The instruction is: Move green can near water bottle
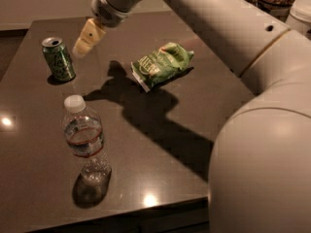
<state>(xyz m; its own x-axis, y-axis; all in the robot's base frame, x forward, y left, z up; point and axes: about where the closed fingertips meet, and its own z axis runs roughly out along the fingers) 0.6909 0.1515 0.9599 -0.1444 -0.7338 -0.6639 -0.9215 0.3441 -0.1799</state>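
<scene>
**Gripper [86, 38] hangs just right of the green can [58, 58], close but not touching!**

The can stands upright on the dark table [204, 101], silver top up. The gripper is in the air level with the can's top and angled down toward it. Whether it's open or closed, I can't tell, and nothing shows in its hold. The water bottle [85, 140] stands upright on the camera side of the can, well apart from it. A green chip bag [163, 64] lies off to the can's right, past the gripper.
</scene>
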